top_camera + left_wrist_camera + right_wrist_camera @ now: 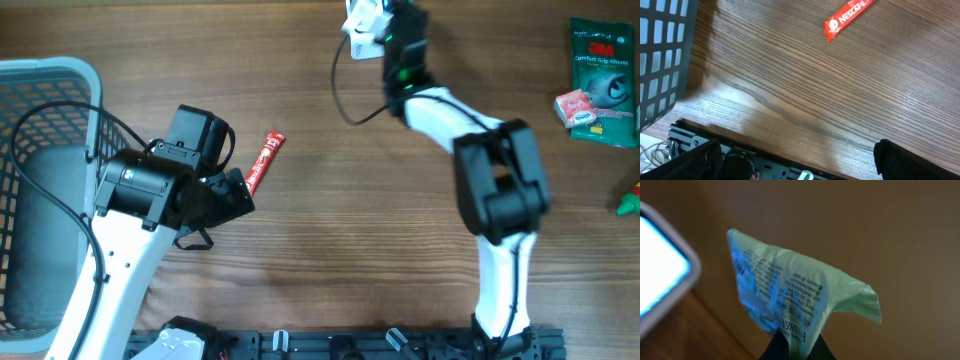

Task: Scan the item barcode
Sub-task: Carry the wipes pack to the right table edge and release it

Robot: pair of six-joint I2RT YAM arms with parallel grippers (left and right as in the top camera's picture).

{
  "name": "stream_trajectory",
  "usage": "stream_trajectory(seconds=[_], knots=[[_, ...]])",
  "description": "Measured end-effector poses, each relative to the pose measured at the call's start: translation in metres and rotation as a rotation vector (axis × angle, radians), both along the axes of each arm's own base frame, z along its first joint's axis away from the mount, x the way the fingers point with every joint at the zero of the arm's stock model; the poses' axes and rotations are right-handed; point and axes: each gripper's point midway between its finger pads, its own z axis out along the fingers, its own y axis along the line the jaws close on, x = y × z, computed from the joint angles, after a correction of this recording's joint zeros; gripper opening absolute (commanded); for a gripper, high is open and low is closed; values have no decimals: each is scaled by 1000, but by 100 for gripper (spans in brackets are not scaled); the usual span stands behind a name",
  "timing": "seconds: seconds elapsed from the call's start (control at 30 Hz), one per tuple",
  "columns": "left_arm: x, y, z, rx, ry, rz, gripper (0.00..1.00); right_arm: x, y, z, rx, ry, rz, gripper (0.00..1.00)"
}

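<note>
Reading NESCAFE, a red sachet (847, 17) lies on the table (815, 90).

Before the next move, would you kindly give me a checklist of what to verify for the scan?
1. Right pincer shut on green packet: ok.
2. Packet bathed in blue light beside the lit device: ok.
3. Barcode facing that device: cannot tell; only small print shows.
4. Left pincer open and empty: ok.
5. Nescafe stick lying flat on table, untouched: ok.
</note>
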Motion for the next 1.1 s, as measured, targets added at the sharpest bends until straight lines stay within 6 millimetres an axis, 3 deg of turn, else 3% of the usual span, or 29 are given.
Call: stream_trajectory(seconds=[0.1, 0.17, 0.23, 0.27, 0.3, 0.4, 0.43, 0.53, 0.6, 0.67, 0.73, 0.77, 0.83, 0.93, 0.97, 1.0, 1.1], knots=[[0, 0, 0, 0, -1, 0, 100, -8, -61, 54, 92, -34, -103, 4], [0, 0, 0, 0, 0, 0, 100, -17, -116, 71, 200, -15, -201, 4], [0, 0, 0, 0, 0, 0, 100, -25, -164, 56, 326, 49, -290, 4], [0, 0, 0, 0, -1, 0, 100, -34, -199, 28, 452, 123, -354, 4], [0, 0, 0, 0, 0, 0, 100, -40, -220, 9, 533, 170, -385, 4], [0, 0, 0, 0, 0, 0, 100, -50, -260, -23, 788, 234, -393, 4], [0, 0, 0, 0, 0, 0, 100, -56, -285, -35, 916, 238, -399, 4], [0, 0, 0, 0, 0, 0, 100, -70, -327, -65, 1105, 251, -454, 4], [0, 0, 0, 0, 0, 0, 100, -74, -337, -93, 1189, 277, -490, 4], [0, 0, 0, 0, 0, 0, 100, -75, -337, -121, 1280, 304, -517, 11], [0, 0, 0, 0, 0, 0, 100, -75, -334, -132, 1321, 315, -526, 12], [0, 0, 0, 0, 0, 0, 100, -74, -334, -133, 1336, 313, -529, 18], [0, 0, 0, 0, 0, 0, 100, -75, -338, -133, 1368, 287, -561, 57], [0, 0, 0, 0, 0, 0, 100, -80, -350, -133, 1394, 253, -613, 79], [0, 0, 0, 0, 0, 0, 100, -83, -357, -129, 1421, 227, -637, 93], [0, 0, 0, 0, 0, 0, 100, -88, -366, -115, 1430, 190, -647, 100], [0, 0, 0, 0, 0, 0, 100, -100, -371, -73, 1445, 142, -652, 100]])
